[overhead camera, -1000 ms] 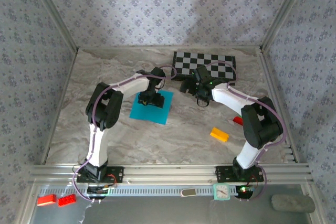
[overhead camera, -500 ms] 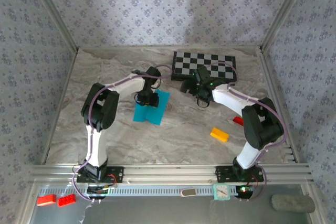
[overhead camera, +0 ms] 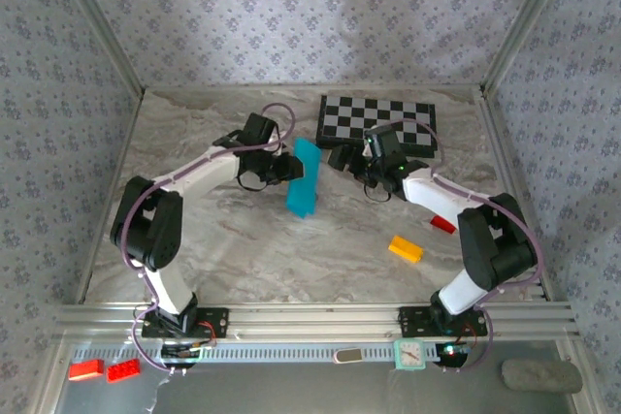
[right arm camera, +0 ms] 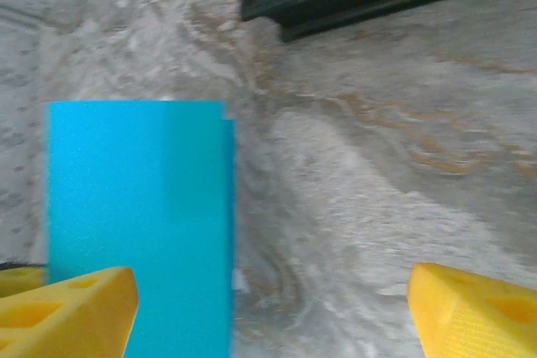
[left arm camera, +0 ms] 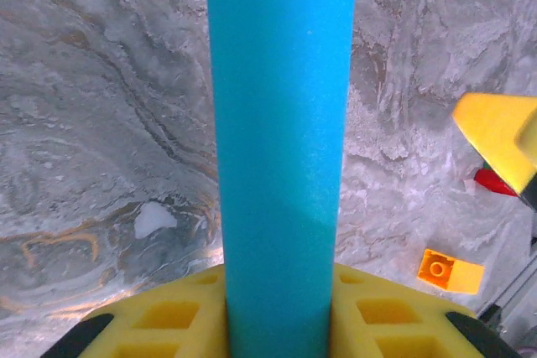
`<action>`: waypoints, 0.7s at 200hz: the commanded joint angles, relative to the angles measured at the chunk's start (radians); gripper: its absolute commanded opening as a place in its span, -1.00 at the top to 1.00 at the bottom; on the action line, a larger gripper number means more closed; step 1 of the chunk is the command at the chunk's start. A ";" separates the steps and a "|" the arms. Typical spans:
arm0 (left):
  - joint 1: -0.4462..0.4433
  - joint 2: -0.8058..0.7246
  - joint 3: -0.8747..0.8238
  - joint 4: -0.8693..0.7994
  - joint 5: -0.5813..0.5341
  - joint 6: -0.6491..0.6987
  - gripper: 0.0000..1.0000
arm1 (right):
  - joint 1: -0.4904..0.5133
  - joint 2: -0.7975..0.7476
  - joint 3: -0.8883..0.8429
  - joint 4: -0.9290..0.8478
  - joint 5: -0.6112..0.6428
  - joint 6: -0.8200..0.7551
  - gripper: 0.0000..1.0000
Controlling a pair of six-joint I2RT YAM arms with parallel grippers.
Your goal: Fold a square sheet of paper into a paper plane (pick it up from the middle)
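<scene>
Aloft, blue paper in left hand

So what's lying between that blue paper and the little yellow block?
Nothing: in the top view, the stretch of table between the paper and the block is bare marble.

the square sheet of paper is plain bright cyan-blue. at its two o'clock the chessboard is checked black and white. at four o'clock are a yellow-orange block and a red block. the table is marbled grey-beige, and the walls are pale lilac with a flower print.
</scene>
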 commanded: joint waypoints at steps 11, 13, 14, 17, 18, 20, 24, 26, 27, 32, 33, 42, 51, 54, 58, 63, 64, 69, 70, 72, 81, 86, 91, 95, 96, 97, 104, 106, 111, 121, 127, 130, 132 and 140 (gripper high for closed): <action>0.016 0.005 -0.090 0.158 -0.003 -0.098 0.41 | 0.036 0.074 0.028 0.046 -0.119 -0.001 -0.54; 0.018 0.007 -0.096 0.162 -0.007 -0.101 0.42 | 0.037 0.079 0.031 0.046 -0.121 0.000 -0.53; 0.019 0.008 -0.100 0.164 -0.008 -0.102 0.42 | 0.039 0.081 0.032 0.044 -0.121 -0.002 -0.52; 0.022 0.010 -0.108 0.170 -0.013 -0.106 0.42 | 0.043 0.088 0.036 0.042 -0.124 -0.002 -0.50; 0.023 0.011 -0.111 0.172 -0.013 -0.107 0.42 | 0.043 0.091 0.037 0.041 -0.125 -0.002 -0.50; 0.025 0.012 -0.117 0.176 -0.014 -0.111 0.42 | 0.045 0.096 0.040 0.040 -0.127 -0.002 -0.49; 0.027 0.014 -0.128 0.183 -0.018 -0.115 0.42 | 0.049 0.106 0.046 0.035 -0.130 -0.002 -0.46; 0.028 0.016 -0.133 0.187 -0.020 -0.118 0.42 | 0.051 0.113 0.050 0.033 -0.134 -0.002 -0.44; 0.029 0.016 -0.135 0.188 -0.021 -0.120 0.42 | 0.052 0.114 0.051 0.033 -0.135 -0.002 -0.43; 0.032 0.019 -0.147 0.194 -0.028 -0.123 0.43 | 0.055 0.127 0.058 0.028 -0.141 -0.003 -0.38; 0.034 0.019 -0.150 0.194 -0.028 -0.123 0.43 | 0.057 0.133 0.062 0.027 -0.144 -0.004 -0.36; 0.035 0.022 -0.166 0.198 -0.044 -0.124 0.43 | 0.064 0.155 0.077 0.016 -0.155 -0.008 -0.28; 0.037 0.023 -0.178 0.193 -0.058 -0.120 0.43 | 0.071 0.181 0.097 -0.001 -0.161 -0.011 -0.20; 0.037 0.024 -0.182 0.191 -0.063 -0.118 0.43 | 0.074 0.189 0.103 -0.008 -0.162 -0.014 -0.17; 0.038 0.024 -0.185 0.187 -0.070 -0.115 0.43 | 0.078 0.199 0.111 -0.017 -0.161 -0.015 -0.13; 0.039 0.025 -0.189 0.181 -0.077 -0.113 0.43 | 0.083 0.210 0.124 -0.029 -0.159 -0.021 -0.10; 0.039 0.025 -0.190 0.180 -0.078 -0.111 0.43 | 0.084 0.212 0.126 -0.032 -0.159 -0.021 -0.09; 0.041 0.028 -0.193 0.175 -0.085 -0.108 0.43 | 0.089 0.224 0.137 -0.044 -0.157 -0.024 -0.06; 0.041 0.028 -0.193 0.173 -0.085 -0.107 0.43 | 0.091 0.226 0.139 -0.046 -0.157 -0.025 -0.05; 0.042 0.029 -0.195 0.171 -0.087 -0.107 0.43 | 0.092 0.231 0.144 -0.050 -0.157 -0.027 -0.03; 0.044 0.033 -0.200 0.167 -0.093 -0.104 0.43 | 0.104 0.253 0.165 -0.069 -0.154 -0.034 0.05; 0.045 0.035 -0.203 0.163 -0.096 -0.103 0.43 | 0.107 0.261 0.176 -0.078 -0.154 -0.037 0.08; 0.045 0.039 -0.206 0.162 -0.097 -0.100 0.43 | 0.113 0.273 0.186 -0.089 -0.153 -0.041 0.12; 0.045 0.038 -0.208 0.159 -0.101 -0.099 0.43 | 0.117 0.282 0.197 -0.098 -0.153 -0.044 0.15; 0.045 0.039 -0.208 0.159 -0.102 -0.098 0.44 | 0.117 0.283 0.200 -0.101 -0.154 -0.044 0.16; 0.045 0.039 -0.207 0.158 -0.102 -0.097 0.44 | 0.118 0.286 0.202 -0.102 -0.155 -0.045 0.17; 0.045 0.042 -0.208 0.150 -0.108 -0.094 0.44 | 0.127 0.301 0.218 -0.113 -0.156 -0.051 0.23; 0.045 0.044 -0.207 0.148 -0.110 -0.093 0.44 | 0.129 0.305 0.221 -0.116 -0.157 -0.052 0.25; 0.045 0.047 -0.208 0.145 -0.113 -0.090 0.44 | 0.135 0.316 0.226 -0.125 -0.157 -0.052 0.28; 0.045 0.052 -0.207 0.137 -0.121 -0.087 0.44 | 0.145 0.338 0.269 -0.143 -0.156 -0.059 0.36; 0.045 0.056 -0.207 0.135 -0.123 -0.085 0.44 | 0.152 0.350 0.283 -0.156 -0.155 -0.064 0.41; 0.045 0.057 -0.206 0.134 -0.124 -0.086 0.45 | 0.155 0.358 0.290 -0.161 -0.154 -0.064 0.44; 0.045 0.058 -0.206 0.134 -0.124 -0.086 0.45 | 0.158 0.363 0.294 -0.166 -0.153 -0.066 0.45; 0.045 0.062 -0.206 0.134 -0.124 -0.086 0.45 | 0.163 0.380 0.309 -0.178 -0.151 -0.066 0.49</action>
